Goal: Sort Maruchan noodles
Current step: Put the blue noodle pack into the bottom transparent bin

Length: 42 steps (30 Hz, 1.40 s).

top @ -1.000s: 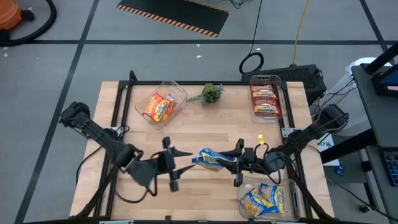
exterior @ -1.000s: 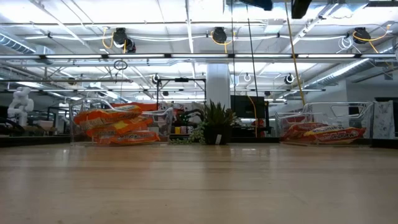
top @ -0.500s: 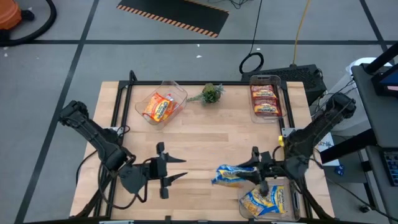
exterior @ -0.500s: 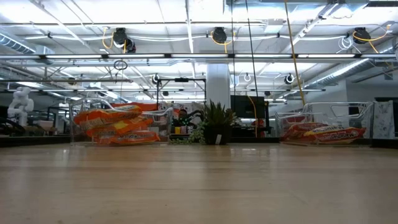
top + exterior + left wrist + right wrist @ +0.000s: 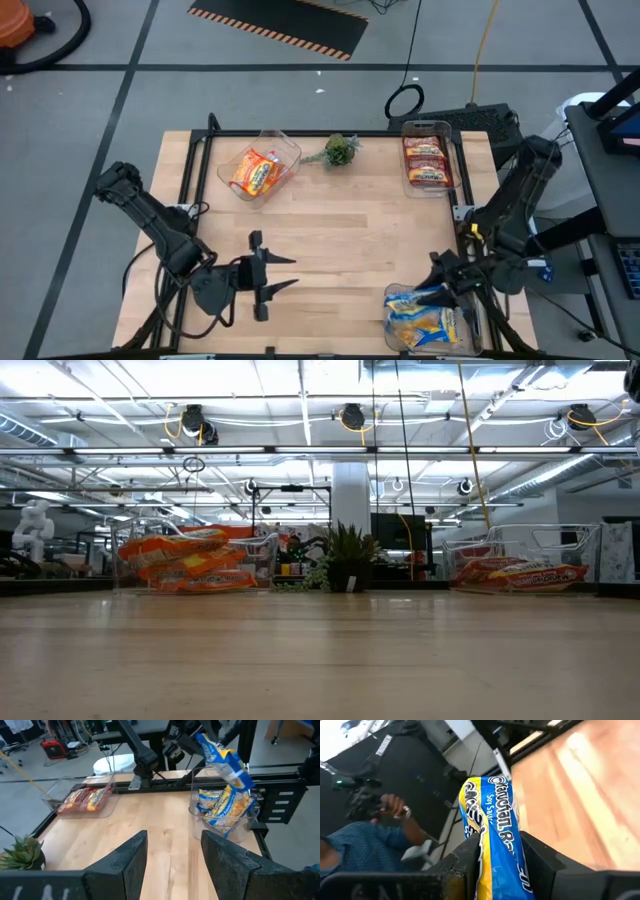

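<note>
My right gripper (image 5: 445, 291) is shut on a yellow-and-blue Maruchan noodle packet (image 5: 226, 764), held in the air over the clear bin (image 5: 392, 318) at the table's near right corner. That bin holds more yellow-and-blue packets (image 5: 220, 806). My left gripper (image 5: 272, 275) stands open with nothing between its fingers, over the near left part of the table, pointing toward the right arm. Orange packets (image 5: 256, 172) lie in the far left bin. Red-brown packets (image 5: 426, 160) lie in the far right bin. Neither gripper shows in the low view. My right gripper pinches the packet between its two fingers (image 5: 466, 862), which lie across it. From the left wrist view, it has the packet near its upper end (image 5: 204, 742). The rest hangs slanting down below the fingers, clear of the bin and the packets in it.
A small green plant (image 5: 340, 150) stands at the far edge between the two far bins. Bare wood (image 5: 350, 220) lies in the table's middle. In the right wrist view a person (image 5: 350, 850) shows beyond the table.
My right gripper has carried the yellow-and-blue packet from the table's middle toward the near right corner, rolling its wrist, and now holds it over the near right bin. My left gripper has drawn back a little toward the left edge, still open.
</note>
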Each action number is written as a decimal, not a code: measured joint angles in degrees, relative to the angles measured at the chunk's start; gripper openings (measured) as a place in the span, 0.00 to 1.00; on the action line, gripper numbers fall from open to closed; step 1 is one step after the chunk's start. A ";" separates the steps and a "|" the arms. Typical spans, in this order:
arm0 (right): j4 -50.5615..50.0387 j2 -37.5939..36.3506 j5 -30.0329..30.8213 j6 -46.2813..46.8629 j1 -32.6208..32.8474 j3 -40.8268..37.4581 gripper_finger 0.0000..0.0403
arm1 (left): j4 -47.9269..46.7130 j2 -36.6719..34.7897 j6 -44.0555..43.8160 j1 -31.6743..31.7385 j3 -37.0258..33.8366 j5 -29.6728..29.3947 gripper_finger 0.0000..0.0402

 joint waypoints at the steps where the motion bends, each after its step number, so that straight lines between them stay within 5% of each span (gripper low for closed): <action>1: -0.70 -0.24 0.00 1.00 0.69 0.00 0.27 | -0.02 0.00 0.00 0.21 0.00 0.02 0.48; 12: -14.52 -0.21 -1.60 13.73 6.04 0.00 0.28 | -0.13 0.00 0.22 2.31 0.00 -0.02 0.48; 26: -19.36 0.43 1.65 -7.77 7.58 -1.39 0.28 | -3.57 0.02 0.37 5.00 0.00 0.17 0.48; 34: -19.41 0.44 3.13 -10.46 7.58 -6.21 0.30 | -4.84 0.02 0.47 6.88 0.00 0.62 0.48; 42: -17.88 0.43 3.28 -10.31 7.58 -8.17 0.42 | -6.93 0.02 0.94 7.77 0.00 2.75 0.48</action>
